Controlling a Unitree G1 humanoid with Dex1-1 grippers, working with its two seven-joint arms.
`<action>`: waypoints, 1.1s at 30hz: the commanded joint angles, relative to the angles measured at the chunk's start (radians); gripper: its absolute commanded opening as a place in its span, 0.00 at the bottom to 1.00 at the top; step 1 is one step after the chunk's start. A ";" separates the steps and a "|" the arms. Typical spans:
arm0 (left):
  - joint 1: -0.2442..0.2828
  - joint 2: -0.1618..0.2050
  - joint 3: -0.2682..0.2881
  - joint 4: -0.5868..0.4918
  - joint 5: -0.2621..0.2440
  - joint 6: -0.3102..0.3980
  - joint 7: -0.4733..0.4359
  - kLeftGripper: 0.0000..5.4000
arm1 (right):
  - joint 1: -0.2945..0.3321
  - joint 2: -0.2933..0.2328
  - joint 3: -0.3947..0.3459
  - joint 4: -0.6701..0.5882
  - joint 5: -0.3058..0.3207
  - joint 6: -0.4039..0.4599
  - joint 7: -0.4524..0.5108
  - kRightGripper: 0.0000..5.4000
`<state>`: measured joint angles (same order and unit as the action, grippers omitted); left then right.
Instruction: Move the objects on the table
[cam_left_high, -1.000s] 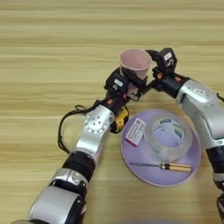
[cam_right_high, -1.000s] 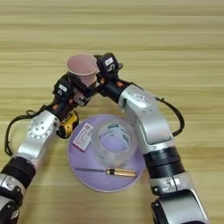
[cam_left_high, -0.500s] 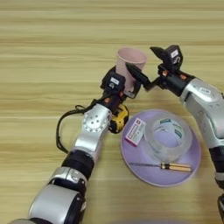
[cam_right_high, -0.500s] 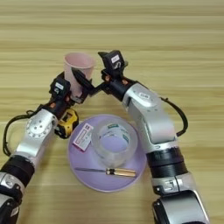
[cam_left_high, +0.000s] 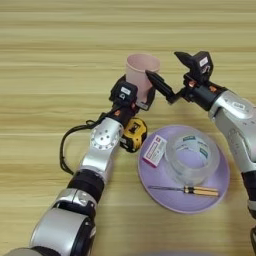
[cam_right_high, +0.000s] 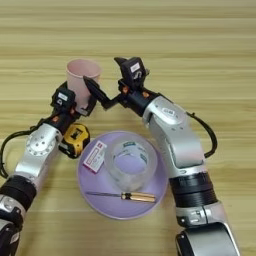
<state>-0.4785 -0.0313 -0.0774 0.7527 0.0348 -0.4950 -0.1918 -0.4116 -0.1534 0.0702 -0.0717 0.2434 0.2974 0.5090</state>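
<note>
The pale pink cup is held upright above the middle of the wooden table. My left gripper is shut around its lower part, hiding the base. My right gripper is open just right of the cup, one long finger reaching to the cup's rim, the other raised. The yellow-and-black tape measure lies beside my left wrist. The wide clear tape roll rests on a purple plate.
The purple plate also carries a white-and-pink card at its left edge and a screwdriver with a yellow handle near its front. My right forearm runs along the plate's right side. A black cable loops off my left arm.
My right gripper has moved slightly up and to the right. The cup has shifted a little left in my left gripper.
</note>
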 joint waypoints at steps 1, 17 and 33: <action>-0.034 0.022 0.033 0.029 0.009 0.014 0.063 0.74 | 0.015 -0.001 0.000 -0.010 0.008 -0.004 -0.003 1.00; -0.085 0.085 0.081 0.153 0.053 0.057 0.242 0.74 | 0.021 0.008 0.012 -0.003 0.000 -0.010 -0.009 1.00; -0.126 0.072 0.118 0.301 0.024 0.041 0.264 0.74 | 0.028 0.013 0.030 -0.028 -0.002 0.003 -0.025 1.00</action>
<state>-0.5820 0.0495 0.0329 1.0406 0.0706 -0.4446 0.0766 -0.3914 -0.1431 0.0929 -0.0839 0.2415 0.2946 0.4884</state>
